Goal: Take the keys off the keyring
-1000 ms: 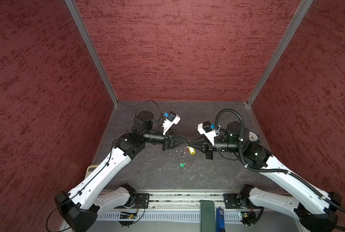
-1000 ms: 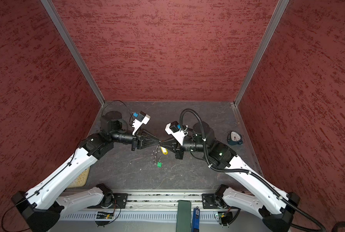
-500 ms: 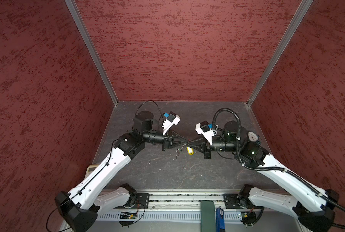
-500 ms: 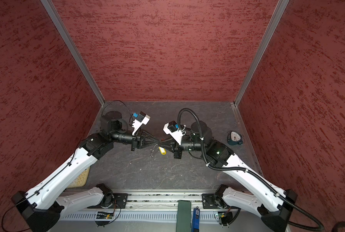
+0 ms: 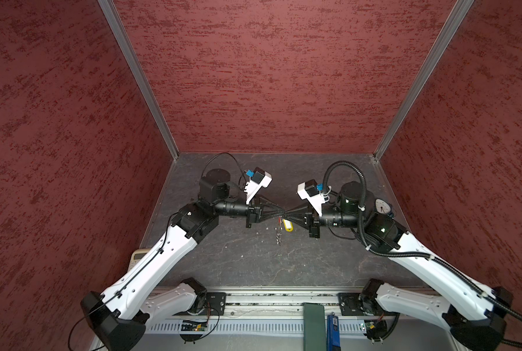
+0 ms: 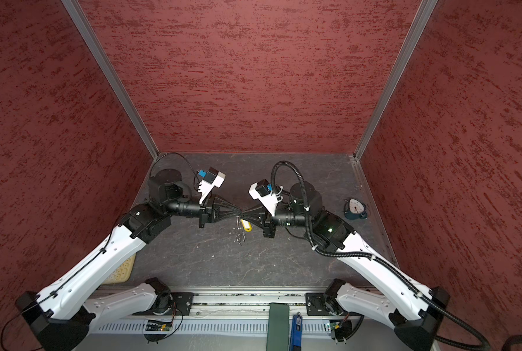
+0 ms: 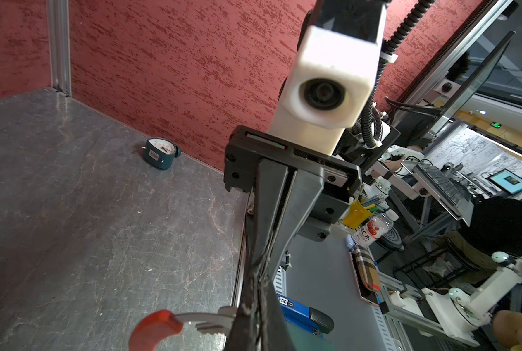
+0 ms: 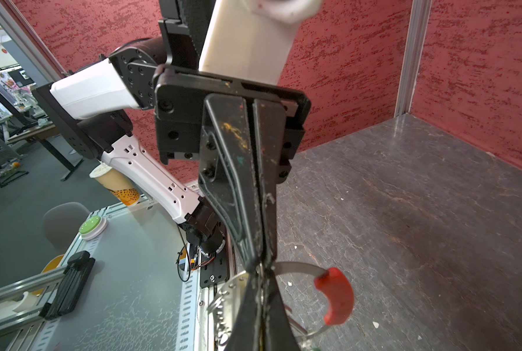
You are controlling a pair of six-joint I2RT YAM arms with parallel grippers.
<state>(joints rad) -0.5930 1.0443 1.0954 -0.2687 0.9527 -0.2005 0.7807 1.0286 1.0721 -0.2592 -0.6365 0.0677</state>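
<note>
Meeting tip to tip above the middle of the worktop (image 5: 253, 267), about midway between its left and right edges, the 2 grippers lie almost level and point at each other. The left gripper (image 5: 276, 211) has its jaws pressed together, and so does the right gripper (image 5: 286, 213). In the right wrist view the left gripper's fingers (image 8: 241, 182) narrow to a thin seam with no gap.

Both pinch the keyring (image 8: 296, 266) at nearly the same spot on its flat metal band (the exact contact is hidden behind the black fingertips). The keyring is held up above the worktop. Its red sleeve (image 8: 335, 299) curves out to 1 side of the pinch, and a string of silver rings (image 5: 279, 237) dangles below. I cannot tell whether the lowest ring touches the surface.

A yellow key tag (image 5: 287, 225) hangs just under the right gripper's fingers, beside the silver rings, and shows in both top views.

A small alarm clock (image 6: 356, 209) lies well apart, near the right edge of the worktop.
</note>
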